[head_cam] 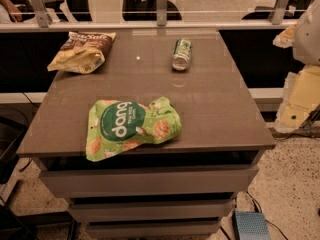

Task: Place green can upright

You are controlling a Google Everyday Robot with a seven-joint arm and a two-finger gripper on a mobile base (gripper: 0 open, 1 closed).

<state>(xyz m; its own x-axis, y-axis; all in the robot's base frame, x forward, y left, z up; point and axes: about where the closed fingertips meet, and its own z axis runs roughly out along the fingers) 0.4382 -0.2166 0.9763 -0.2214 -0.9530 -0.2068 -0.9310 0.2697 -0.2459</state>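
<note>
A pale, rounded bit of the arm (307,29) is cut off by the right edge beyond the counter (225,114); the claw itself is fully open. The green can (182,54) lies on its side on the far half of the glossy grey-brown counter, one silver rim facing me, its pale label too blurred to read; near the front edge a crinkled green bag (131,128) reads "dang" in white; at the far left corner sits a rumpled yellow-and-brown bag (82,50), lettering illegible.
</note>
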